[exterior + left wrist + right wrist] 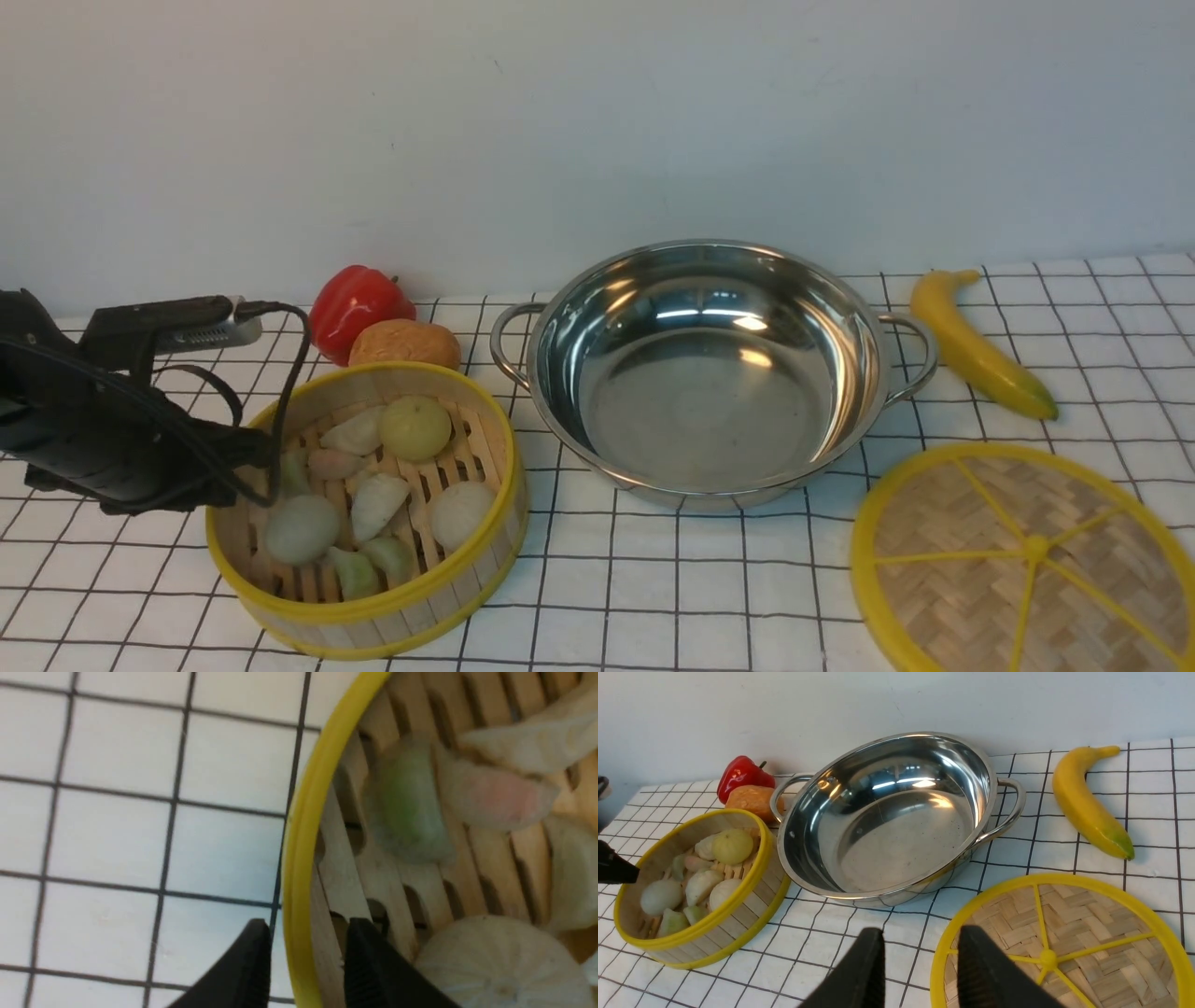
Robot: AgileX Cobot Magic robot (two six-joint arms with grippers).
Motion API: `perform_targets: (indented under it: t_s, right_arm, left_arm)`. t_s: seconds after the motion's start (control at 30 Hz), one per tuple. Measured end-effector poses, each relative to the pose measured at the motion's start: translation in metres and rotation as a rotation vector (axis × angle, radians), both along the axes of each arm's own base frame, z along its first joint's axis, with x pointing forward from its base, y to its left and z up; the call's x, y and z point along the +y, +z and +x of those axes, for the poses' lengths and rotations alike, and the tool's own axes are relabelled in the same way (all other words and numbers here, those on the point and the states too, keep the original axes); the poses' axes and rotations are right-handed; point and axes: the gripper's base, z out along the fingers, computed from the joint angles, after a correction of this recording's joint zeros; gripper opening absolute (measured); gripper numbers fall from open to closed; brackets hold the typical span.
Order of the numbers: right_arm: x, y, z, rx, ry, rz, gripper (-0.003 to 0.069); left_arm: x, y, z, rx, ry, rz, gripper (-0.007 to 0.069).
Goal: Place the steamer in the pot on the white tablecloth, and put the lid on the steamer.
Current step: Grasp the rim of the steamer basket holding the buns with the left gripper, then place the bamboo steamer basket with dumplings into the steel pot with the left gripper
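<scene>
Straddling steamer (401, 616) rim: left gripper (308, 924), clamp unclear, apparently positioned for the lift.
Right gripper (920, 931): parted, empty, held high, well away from lid (1064, 933).

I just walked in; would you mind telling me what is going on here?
The left hand is open, its fingers straddling the rim of the steamer, one inside and one outside, not visibly clamped. The steamer, holding dumplings, sits on the white tablecloth beside the empty pot. The lid lies flat on the cloth at the pot's right, and the right hand hovers open high up, well away from it.
</scene>
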Motion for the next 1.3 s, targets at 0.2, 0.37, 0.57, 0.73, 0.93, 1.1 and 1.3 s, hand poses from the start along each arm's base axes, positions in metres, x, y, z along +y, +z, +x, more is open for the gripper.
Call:
perform_targets:
  t_s: [0.2, 0.37, 0.57, 0.73, 0.93, 1.1, 1.3]
  right_arm:
    - [0.000, 0.000, 0.000, 0.000, 0.000, 0.000, 0.0240]
    - [0.000, 0.000, 0.000, 0.000, 0.000, 0.000, 0.0240]
    - [0.000, 0.000, 0.000, 0.001, 0.001, 0.001, 0.0240]
    - [0.000, -0.001, -0.001, 0.009, 0.006, 0.000, 0.0240]
    - [0.001, -0.001, -0.001, 0.013, 0.008, -0.001, 0.0240]
    - [0.001, -0.001, -0.001, 0.013, 0.008, -0.001, 0.0240]
    - [0.001, -0.004, 0.005, 0.049, 0.014, 0.004, 0.0240]
  left_arm:
    - [0.000, -0.017, 0.001, 0.072, -0.001, -0.013, 0.0221]
    - [0.000, -0.021, 0.001, 0.098, 0.012, -0.016, 0.0142]
    - [0.013, 0.001, 0.006, 0.164, -0.060, 0.103, 0.0031]
    - [0.030, 0.051, 0.023, 0.161, -0.051, 0.174, 0.0032]
    - [0.018, 0.114, 0.049, 0.004, -0.074, 0.104, 0.0032]
    - [-0.036, 0.137, 0.064, -0.094, -0.211, 0.034, 0.0032]
    - [-0.130, 0.118, 0.088, -0.095, -0.402, -0.001, 0.0032]
